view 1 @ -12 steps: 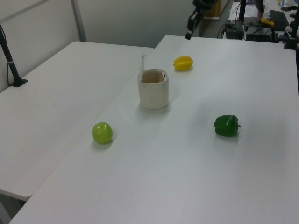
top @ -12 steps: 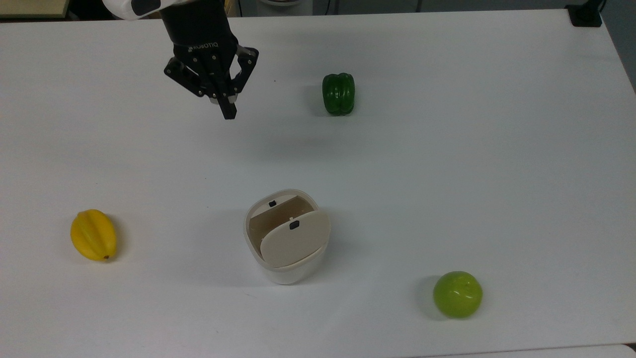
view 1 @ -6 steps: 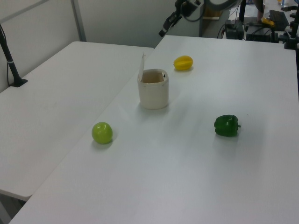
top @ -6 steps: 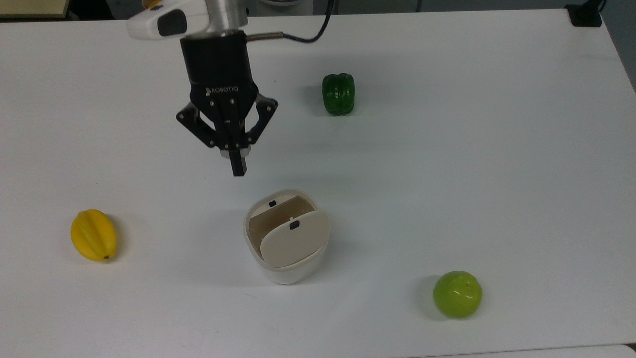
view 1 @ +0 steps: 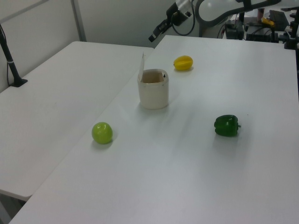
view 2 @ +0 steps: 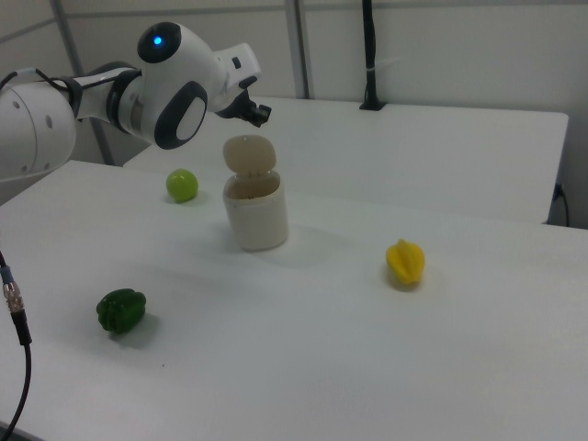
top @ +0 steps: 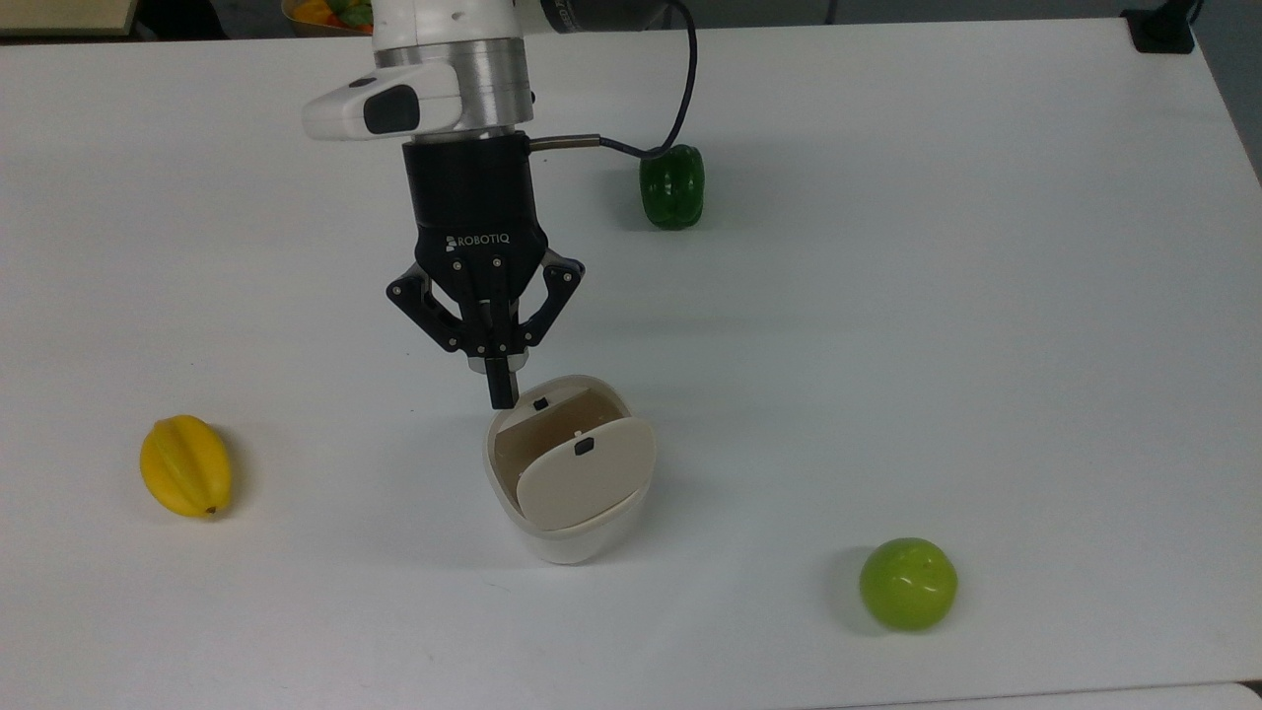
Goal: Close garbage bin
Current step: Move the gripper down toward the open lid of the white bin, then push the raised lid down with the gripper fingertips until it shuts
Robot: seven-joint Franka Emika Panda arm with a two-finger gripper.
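The cream-white garbage bin (top: pixel 570 537) stands mid-table with its beige lid (top: pixel 584 475) hinged up and open; the lid (view 1: pixel 141 66) stands upright in the left view. My black gripper (top: pixel 502 392) is shut, its fingertips pressed together with nothing between them. In the top view the tips sit over the bin's upper rim, by the small black latch (top: pixel 539 403). The gripper (view 2: pixel 263 114) hangs in the air just above the lid's top edge (view 2: pixel 248 143) in the right view, apart from it. It also hovers above the bin (view 1: pixel 153 91) in the left view.
A green bell pepper (top: pixel 671 186) lies at the top view's upper middle, under the arm's cable. A yellow starfruit (top: pixel 185 466) sits at the top view's left and a green apple (top: pixel 908 584) at the lower right. A second white table (view 1: pixel 56 88) adjoins.
The shut gripper has travelled down the top view from the table's far edge to the bin's rim. The bin, lid and fruits have stayed put.
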